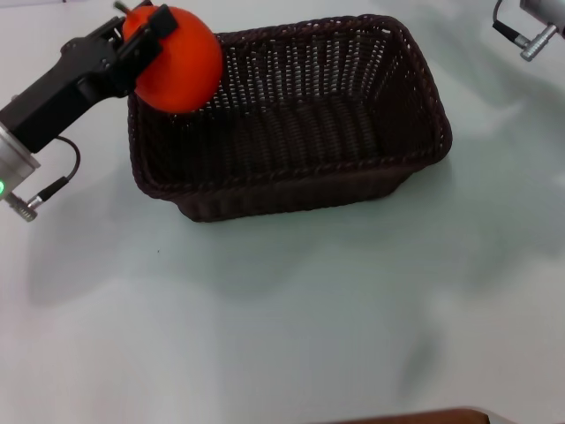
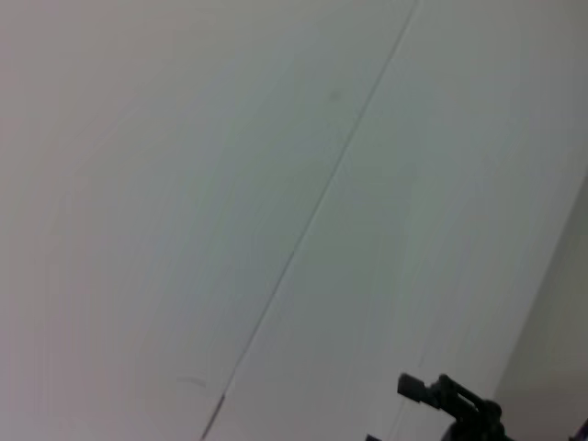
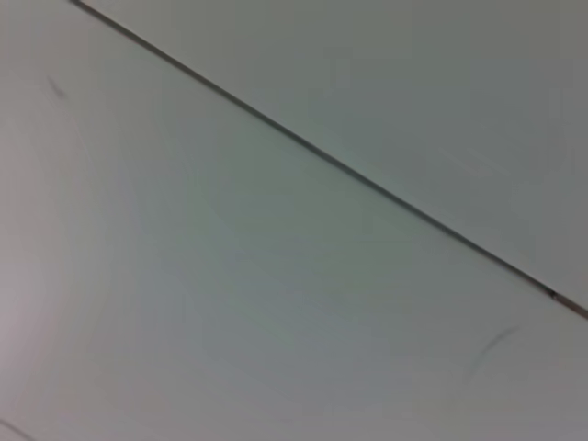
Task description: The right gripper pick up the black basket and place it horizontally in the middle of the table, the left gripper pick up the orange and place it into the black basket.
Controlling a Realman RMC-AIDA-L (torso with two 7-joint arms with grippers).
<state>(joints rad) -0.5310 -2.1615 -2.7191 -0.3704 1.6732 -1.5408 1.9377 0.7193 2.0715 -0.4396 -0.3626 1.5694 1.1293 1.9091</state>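
Even, diffuse overhead light, soft shadows on the table point(image 1: 282, 336), both wrist views blurred.

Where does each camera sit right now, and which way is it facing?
Head view: on the head, looking down at the black basket on the table; left gripper holds the orange over its left end, right arm at far right.
Left wrist view: faces bare white surface; a black part shows.
Right wrist view: bare white surface, no body.
Both wrist views share a dark seam.
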